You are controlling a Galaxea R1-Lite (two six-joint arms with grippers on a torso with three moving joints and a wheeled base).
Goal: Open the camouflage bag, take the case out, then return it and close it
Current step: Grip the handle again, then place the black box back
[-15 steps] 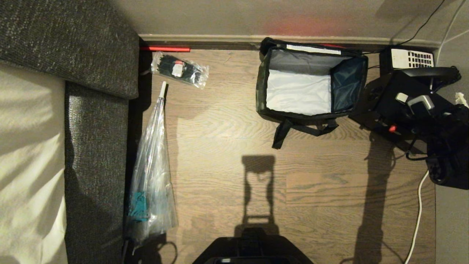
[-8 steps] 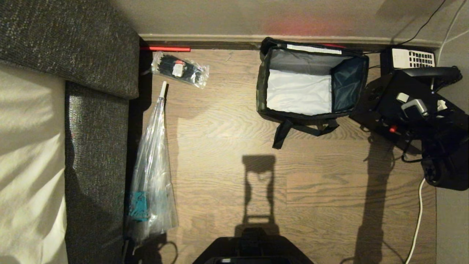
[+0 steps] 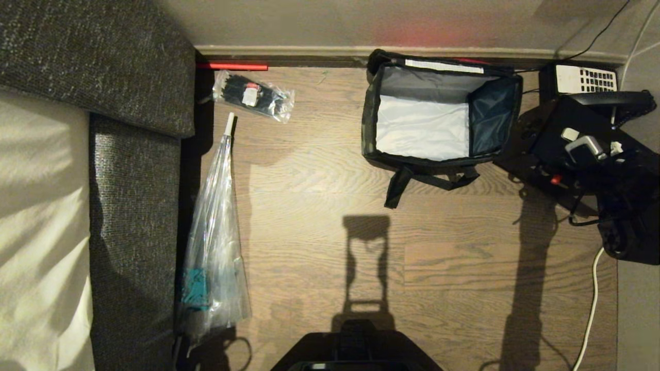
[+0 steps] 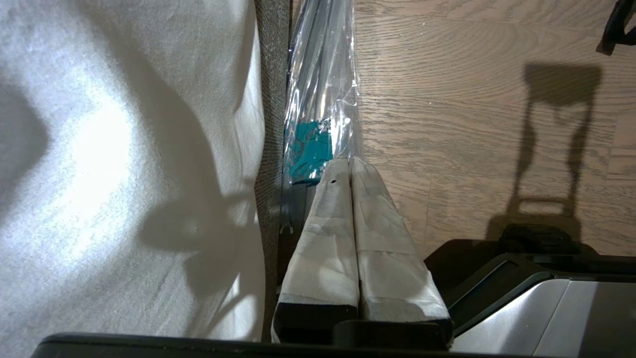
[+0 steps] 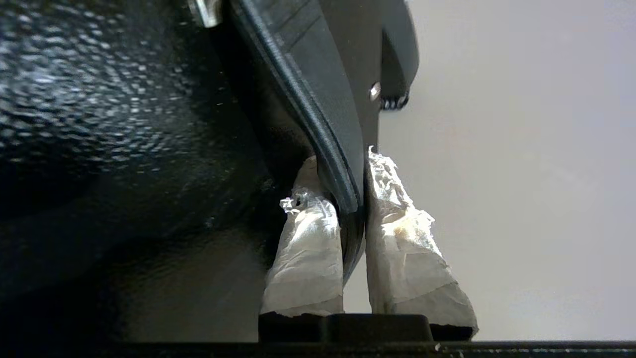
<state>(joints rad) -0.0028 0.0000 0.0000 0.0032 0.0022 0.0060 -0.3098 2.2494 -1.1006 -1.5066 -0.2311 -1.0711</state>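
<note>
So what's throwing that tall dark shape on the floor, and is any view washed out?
Head view: low light from behind the robot casts its own shadow up the wood floor. Left wrist view: the white sheet glares. Right wrist view: the case is near-black, specular; the wall flat, pale.

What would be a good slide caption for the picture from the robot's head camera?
Open camouflage bag stands empty on the floor while the right tool grips the black case beside it.

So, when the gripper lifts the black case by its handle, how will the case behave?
Probably rigid: the case has hard pebbled walls, so it should keep its shape. The right gripper pinches only the thin handle, so the case may swing or tilt. It looks nearly as big as the camouflage bag, so likely not light.
</note>
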